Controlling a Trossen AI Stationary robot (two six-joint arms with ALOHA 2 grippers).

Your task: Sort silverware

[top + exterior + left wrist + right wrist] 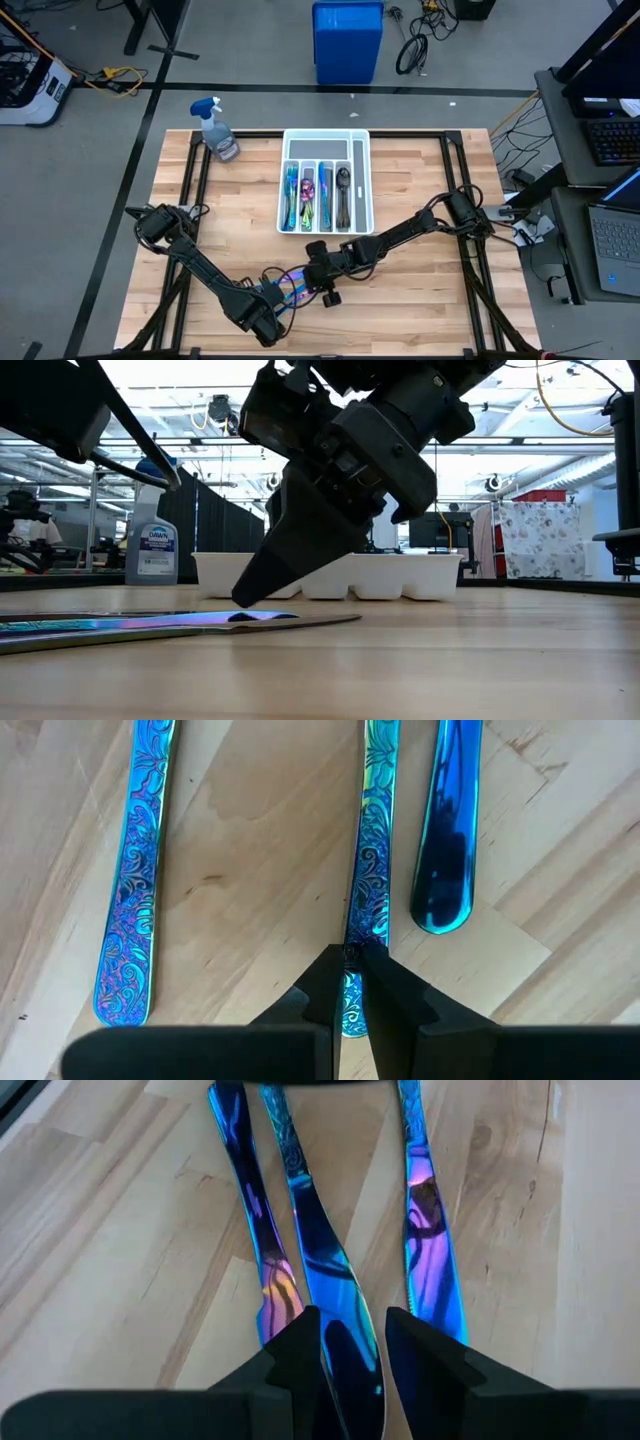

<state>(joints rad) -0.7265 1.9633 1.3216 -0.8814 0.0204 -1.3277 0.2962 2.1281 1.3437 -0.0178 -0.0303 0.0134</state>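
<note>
Three iridescent blue pieces of silverware lie flat and side by side on the wood near the table's near edge. The middle one is a knife with an embossed handle and a smooth blade. My left gripper is shut over that handle's free end. My right gripper is open, with one finger on each side of the blade, and its tips are down at the table. More cutlery lies in the white tray. My left gripper's shut fingertips stand on the middle knife's embossed handle near its free end. They come from above and point almost straight down at the handle, which lies flat on the table. My right gripper's fingers stand close beside the blade's edges; whether they touch it I cannot tell.
An embossed handle and a smooth blue handle flank the middle knife. A second knife blade lies close to my right fingers. A spray bottle stands at the table's far left, and a blue bin stands beyond the table.
</note>
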